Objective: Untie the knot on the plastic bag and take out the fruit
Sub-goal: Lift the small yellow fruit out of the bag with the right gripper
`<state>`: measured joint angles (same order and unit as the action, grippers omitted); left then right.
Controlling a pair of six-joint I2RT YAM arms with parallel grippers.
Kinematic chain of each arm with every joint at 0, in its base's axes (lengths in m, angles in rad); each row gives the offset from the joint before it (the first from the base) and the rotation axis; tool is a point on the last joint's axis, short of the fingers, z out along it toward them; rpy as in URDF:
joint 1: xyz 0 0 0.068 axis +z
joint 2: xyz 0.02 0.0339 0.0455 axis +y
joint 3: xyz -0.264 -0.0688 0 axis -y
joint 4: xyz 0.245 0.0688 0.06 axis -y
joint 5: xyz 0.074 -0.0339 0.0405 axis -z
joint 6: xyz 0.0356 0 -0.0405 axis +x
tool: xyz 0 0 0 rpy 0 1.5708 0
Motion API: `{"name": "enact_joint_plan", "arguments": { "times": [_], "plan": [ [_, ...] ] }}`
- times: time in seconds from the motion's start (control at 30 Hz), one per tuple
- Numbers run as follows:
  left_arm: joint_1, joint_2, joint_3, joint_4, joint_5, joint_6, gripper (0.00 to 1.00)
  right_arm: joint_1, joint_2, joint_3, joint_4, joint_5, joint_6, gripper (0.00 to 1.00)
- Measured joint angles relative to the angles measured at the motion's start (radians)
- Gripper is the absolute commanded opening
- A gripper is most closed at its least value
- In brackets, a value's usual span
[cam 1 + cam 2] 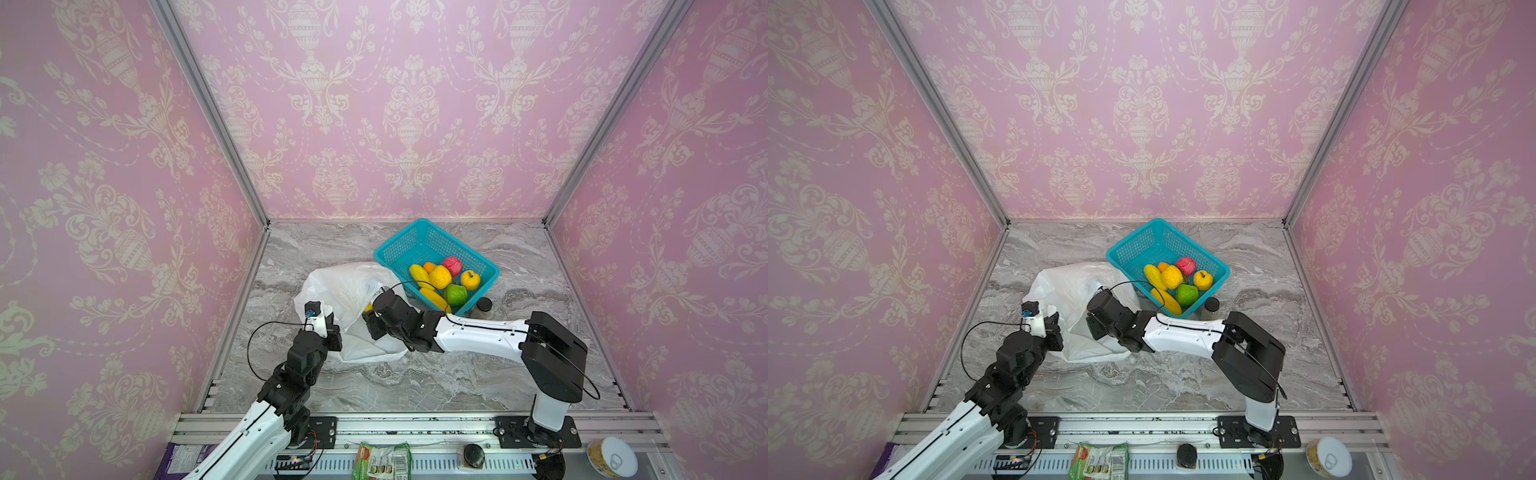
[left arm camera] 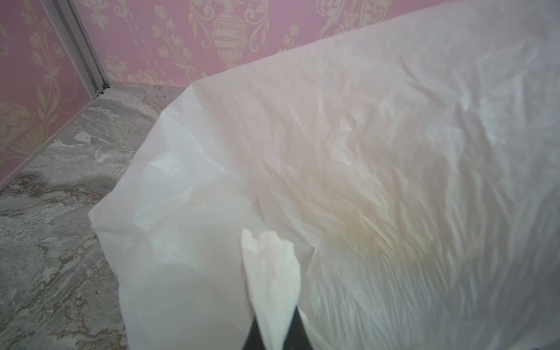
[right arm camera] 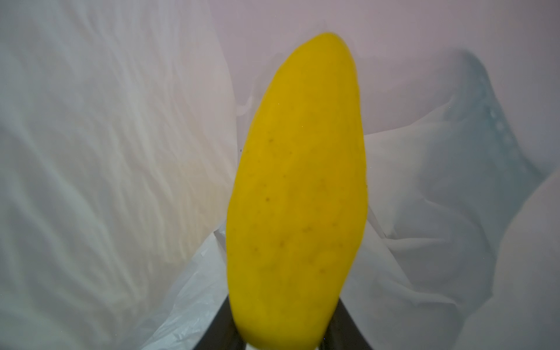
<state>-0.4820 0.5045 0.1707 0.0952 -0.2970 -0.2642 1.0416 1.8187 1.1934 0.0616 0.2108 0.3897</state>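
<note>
- Basically, the surface is a grey marble-look tabletop (image 1: 415,374), veined and matte. An aluminium rail (image 1: 415,424) runs along the front edge w/ both arm bases bolted on.
- Room: three walls of pink wallpaper (image 1: 411,104) w/ cream urn-and-flower damask. Aluminium frame posts (image 1: 208,104) stand in the back corners.
- A thin white crinkly plastic bag (image 1: 353,286) lies mid-table, its far side against the teal mesh basket (image 1: 401,241).
- L arm: the left gripper (image 2: 274,330) is clenched on a pinched fold of the bag's rim.
- R arm: the right gripper (image 3: 283,333) is inside the bag's open mouth. Its jaws grasp the end of a long yellow mango-shaped fruit (image 3: 297,197), w/ bag plastic all round.
- Other glossy toy fruits (image 1: 446,282) (yellow, orange, pink-red, green) sit in the basket.
- A small dark-lidded jar (image 1: 484,305) stands just beside the basket's near corner.
- Labels: a green snack packet (image 1: 382,459) on the front ledge has print, too small to read. A ring-pull tin can (image 1: 613,457) sits at far right, text not legible.
</note>
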Motion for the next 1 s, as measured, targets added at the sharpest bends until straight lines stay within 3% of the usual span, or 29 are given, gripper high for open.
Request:
{"name": "enact_joint_plan", "arguments": {
  "times": [0.37,0.63,0.83,1.0],
  "plan": [
    [0.0,-0.071,0.007,0.012,-0.08,0.017,0.0,0.021,-0.213,-0.38,0.155,-0.109,-0.137,0.28],
    [0.0,0.003,0.059,0.029,-0.108,0.046,0.0,0.079,-0.385,-0.458,0.241,-0.196,-0.208,0.24],
    [0.0,0.01,0.059,0.035,-0.136,0.069,0.0,0.069,-0.61,-0.506,0.245,-0.142,-0.23,0.21],
    [0.0,0.022,0.061,0.039,-0.166,0.096,0.0,-0.037,-0.747,-0.506,0.229,-0.06,-0.23,0.22]
  ]
}}
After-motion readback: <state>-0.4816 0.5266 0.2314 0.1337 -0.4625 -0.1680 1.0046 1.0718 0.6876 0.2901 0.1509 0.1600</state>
